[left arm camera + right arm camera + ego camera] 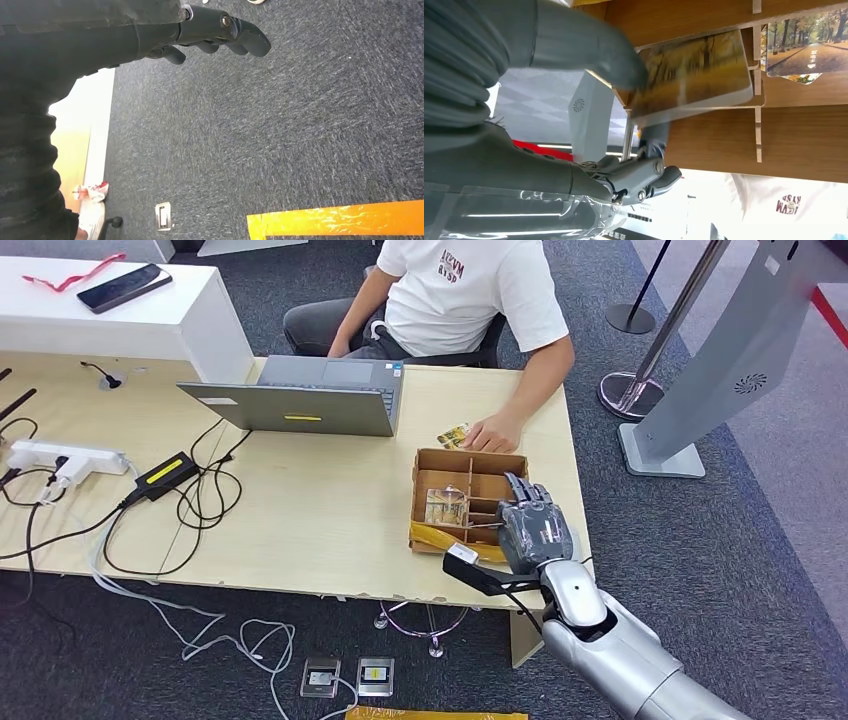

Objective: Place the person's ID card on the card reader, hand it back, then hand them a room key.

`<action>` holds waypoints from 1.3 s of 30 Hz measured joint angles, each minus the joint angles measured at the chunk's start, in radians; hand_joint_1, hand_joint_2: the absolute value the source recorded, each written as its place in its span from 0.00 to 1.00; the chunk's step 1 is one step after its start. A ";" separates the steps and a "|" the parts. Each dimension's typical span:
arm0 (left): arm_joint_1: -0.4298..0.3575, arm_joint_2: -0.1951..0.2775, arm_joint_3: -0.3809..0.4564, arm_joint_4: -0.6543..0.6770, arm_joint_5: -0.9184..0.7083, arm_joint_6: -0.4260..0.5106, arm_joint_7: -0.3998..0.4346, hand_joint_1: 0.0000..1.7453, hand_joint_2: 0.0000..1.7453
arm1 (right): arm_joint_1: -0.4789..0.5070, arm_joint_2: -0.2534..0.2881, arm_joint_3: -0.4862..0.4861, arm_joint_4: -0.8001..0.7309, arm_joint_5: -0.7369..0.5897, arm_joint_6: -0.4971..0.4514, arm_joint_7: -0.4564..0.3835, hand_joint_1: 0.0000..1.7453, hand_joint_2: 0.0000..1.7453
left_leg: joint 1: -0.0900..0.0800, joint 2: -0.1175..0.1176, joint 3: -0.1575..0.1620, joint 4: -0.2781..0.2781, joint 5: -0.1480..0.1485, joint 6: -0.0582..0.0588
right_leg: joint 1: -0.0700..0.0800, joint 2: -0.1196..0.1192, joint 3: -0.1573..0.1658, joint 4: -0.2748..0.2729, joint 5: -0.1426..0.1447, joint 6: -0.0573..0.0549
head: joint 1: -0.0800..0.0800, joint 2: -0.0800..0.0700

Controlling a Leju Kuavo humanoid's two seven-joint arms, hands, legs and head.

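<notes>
A brown cardboard box [432,463] with compartments stands at the table's near right corner. My right hand [535,530] hangs over its right side. In the right wrist view it pinches a room key card [694,75], printed with autumn trees, between the thumb [589,47] and a finger underneath, just above the box dividers [724,145]. More such cards [806,50] lie in a compartment [445,507]. Behind the box, another card [453,435] lies on the table beside the person's hand [492,432]. My left hand [220,30] hangs over the carpet, fingers loosely apart and holding nothing.
The person [465,290] sits across the table behind an open laptop [310,400]. A power strip [60,458] and cables [200,500] cover the left side. A phone [125,287] lies on the white counter. A stanchion [630,390] and a grey kiosk [720,370] stand at the right.
</notes>
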 joint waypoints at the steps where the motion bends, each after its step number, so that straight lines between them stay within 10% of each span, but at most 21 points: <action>1: 0.000 0.000 -0.002 0.000 0.001 0.001 0.000 0.00 1.00 | 0.000 0.002 0.000 0.002 0.000 -0.002 -0.001 0.46 1.00 | 0.000 0.000 0.000 0.000 0.000 0.000 | 0.000 0.000 0.000 0.000 0.000 0.000 | 0.000 0.000; 3: 0.000 0.001 -0.006 0.000 0.003 0.001 0.000 0.00 1.00 | -0.001 0.005 0.000 0.006 0.000 -0.005 -0.002 0.91 1.00 | 0.000 0.000 0.000 0.000 0.000 0.000 | 0.000 0.000 0.000 0.000 0.000 0.000 | 0.000 0.000; 7: -0.001 0.004 -0.010 0.000 0.005 0.001 0.000 0.00 1.00 | -0.001 0.010 0.000 0.015 -0.001 -0.010 -0.004 0.97 1.00 | 0.000 0.000 0.000 0.000 0.000 0.000 | 0.000 0.000 0.000 0.000 0.000 0.000 | 0.000 0.000; 8: -0.001 0.004 -0.011 0.000 0.005 0.001 0.000 0.00 1.00 | -0.002 0.010 0.000 0.017 -0.001 -0.011 -0.005 0.88 1.00 | 0.000 0.000 0.000 0.000 0.000 0.000 | 0.000 0.000 0.000 0.000 0.000 0.000 | 0.000 0.000; 12: -0.001 0.005 -0.012 0.000 0.006 0.001 -0.001 0.00 1.00 | -0.005 0.011 0.000 0.025 -0.003 -0.013 -0.008 0.00 1.00 | 0.000 0.000 0.000 0.000 0.000 0.000 | 0.000 0.000 0.000 0.000 0.000 0.000 | 0.000 0.000; 16: -0.001 0.005 -0.013 0.000 0.009 0.001 -0.003 0.00 1.00 | -0.005 0.011 0.000 0.032 -0.006 -0.018 -0.010 0.00 1.00 | 0.000 0.000 0.000 0.000 0.000 0.000 | 0.000 0.000 0.000 0.000 0.000 0.000 | 0.000 0.000; 17: -0.001 0.005 -0.014 0.000 0.009 0.001 -0.004 0.00 1.00 | -0.005 0.011 0.000 0.034 -0.006 -0.020 -0.010 0.03 1.00 | 0.000 0.000 0.000 0.000 0.000 0.000 | 0.000 0.000 0.000 0.000 0.000 0.000 | 0.000 0.000; 21: -0.001 0.005 -0.020 0.000 0.011 0.002 -0.005 0.00 1.00 | -0.005 0.011 0.000 0.039 -0.006 -0.025 -0.010 1.00 1.00 | 0.000 0.000 0.000 0.000 0.000 0.000 | 0.000 0.000 0.000 0.000 0.000 0.000 | 0.000 0.000; 39: -0.001 0.007 -0.034 0.000 0.019 0.000 -0.006 0.00 1.00 | -0.007 0.025 0.001 0.060 -0.018 -0.013 -0.025 1.00 1.00 | 0.000 0.000 0.000 0.000 0.000 0.000 | 0.000 0.000 0.000 0.000 0.000 0.000 | 0.000 0.000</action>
